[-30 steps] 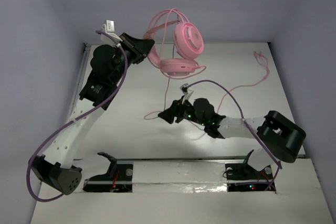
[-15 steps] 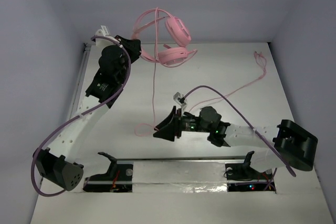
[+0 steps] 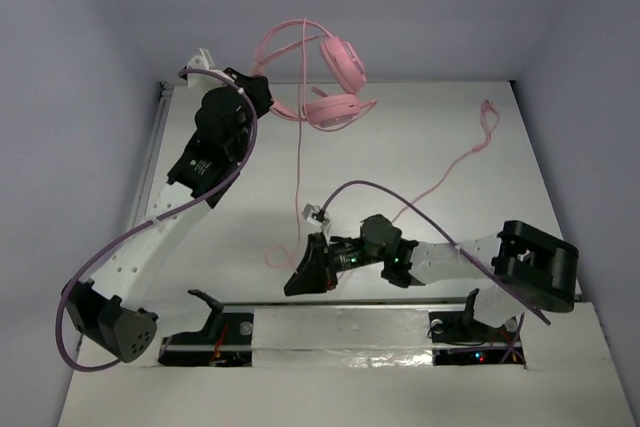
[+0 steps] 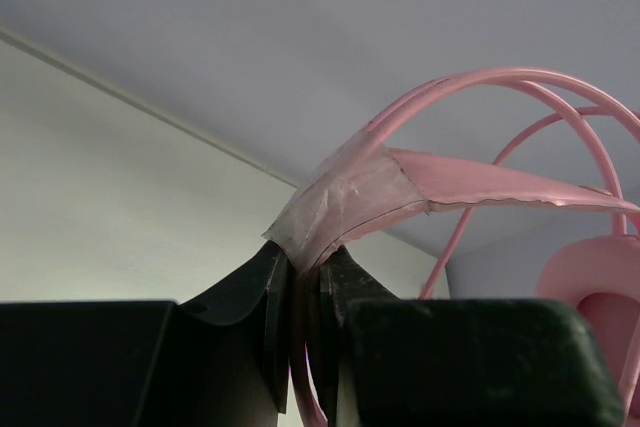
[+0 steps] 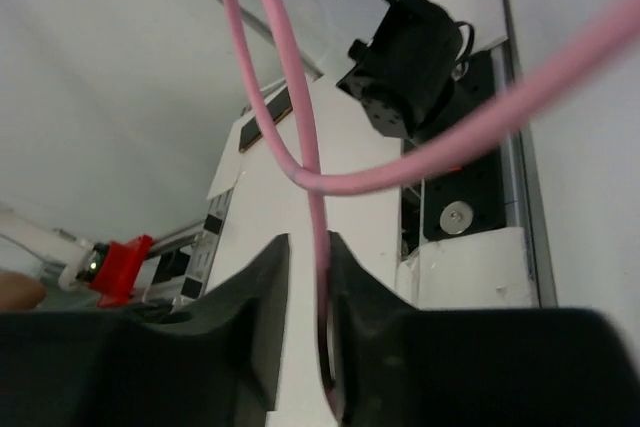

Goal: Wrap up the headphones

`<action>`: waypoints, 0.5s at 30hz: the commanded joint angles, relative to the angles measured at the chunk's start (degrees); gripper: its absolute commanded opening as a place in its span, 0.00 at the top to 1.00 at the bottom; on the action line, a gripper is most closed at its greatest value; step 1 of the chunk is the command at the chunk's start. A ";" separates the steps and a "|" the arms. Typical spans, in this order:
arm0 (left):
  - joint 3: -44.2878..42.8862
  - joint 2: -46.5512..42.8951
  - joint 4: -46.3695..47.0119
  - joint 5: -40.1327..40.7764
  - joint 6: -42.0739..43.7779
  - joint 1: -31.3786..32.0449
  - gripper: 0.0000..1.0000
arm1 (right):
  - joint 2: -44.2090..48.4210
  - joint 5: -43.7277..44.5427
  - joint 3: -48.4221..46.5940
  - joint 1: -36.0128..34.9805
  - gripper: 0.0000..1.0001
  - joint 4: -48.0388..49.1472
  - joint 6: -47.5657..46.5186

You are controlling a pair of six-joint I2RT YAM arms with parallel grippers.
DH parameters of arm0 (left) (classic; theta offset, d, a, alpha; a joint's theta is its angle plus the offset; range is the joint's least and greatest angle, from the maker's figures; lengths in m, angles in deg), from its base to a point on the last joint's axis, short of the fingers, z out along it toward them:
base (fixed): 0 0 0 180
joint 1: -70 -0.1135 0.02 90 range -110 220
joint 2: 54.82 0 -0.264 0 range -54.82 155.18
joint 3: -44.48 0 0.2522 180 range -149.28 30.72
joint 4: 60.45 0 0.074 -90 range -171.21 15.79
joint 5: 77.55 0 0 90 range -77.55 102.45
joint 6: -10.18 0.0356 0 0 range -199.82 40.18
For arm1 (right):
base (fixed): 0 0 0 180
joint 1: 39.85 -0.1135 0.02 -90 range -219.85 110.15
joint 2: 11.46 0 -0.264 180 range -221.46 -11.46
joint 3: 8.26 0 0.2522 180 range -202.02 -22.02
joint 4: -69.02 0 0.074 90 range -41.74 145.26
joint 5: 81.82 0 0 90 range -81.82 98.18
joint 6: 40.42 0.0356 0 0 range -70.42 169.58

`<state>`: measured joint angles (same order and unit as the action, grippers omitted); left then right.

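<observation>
The pink headphones (image 3: 335,77) hang in the air at the back of the table. My left gripper (image 3: 262,95) is shut on the taped end of their headband (image 4: 345,197); one earcup (image 4: 600,287) shows at the right of the left wrist view. The thin pink cord (image 3: 300,177) drops from the headphones to my right gripper (image 3: 295,272), low near the front rail. There the jaws stand a little apart, and the cord (image 5: 290,137) runs between them against the right finger (image 5: 345,277). The rest of the cord (image 3: 460,162) trails to the back right.
Thick purple robot cables loop along the left arm (image 3: 150,227) and over the right arm (image 3: 400,169). The mounting rail (image 3: 340,322) with black brackets (image 5: 410,57) runs along the near edge. Grey walls close the back and sides. A red part (image 5: 115,257) lies left.
My right gripper has moved left and toward the near rail, drawing the cord's loop with it. My left gripper shifted the headphones a little left and turned them.
</observation>
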<state>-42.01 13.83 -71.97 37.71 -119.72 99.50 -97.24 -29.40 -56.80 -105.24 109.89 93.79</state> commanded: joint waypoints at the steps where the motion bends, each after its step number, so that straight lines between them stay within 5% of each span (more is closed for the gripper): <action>1: -4.79 -0.62 6.55 5.67 1.04 0.47 1.00 | 1.83 -1.18 -2.13 -2.28 0.79 3.22 0.80; 10: -1.89 0.79 5.41 14.02 11.24 1.00 1.00 | 25.79 14.98 -4.67 -4.49 0.96 -31.10 -10.10; 15: 1.88 0.18 3.56 17.45 15.11 4.34 1.00 | 31.99 30.00 -18.10 -4.49 1.00 -51.52 -18.25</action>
<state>-41.26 16.06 -72.87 51.85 -106.26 101.94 -67.80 -10.93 -66.88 -109.32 73.26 82.90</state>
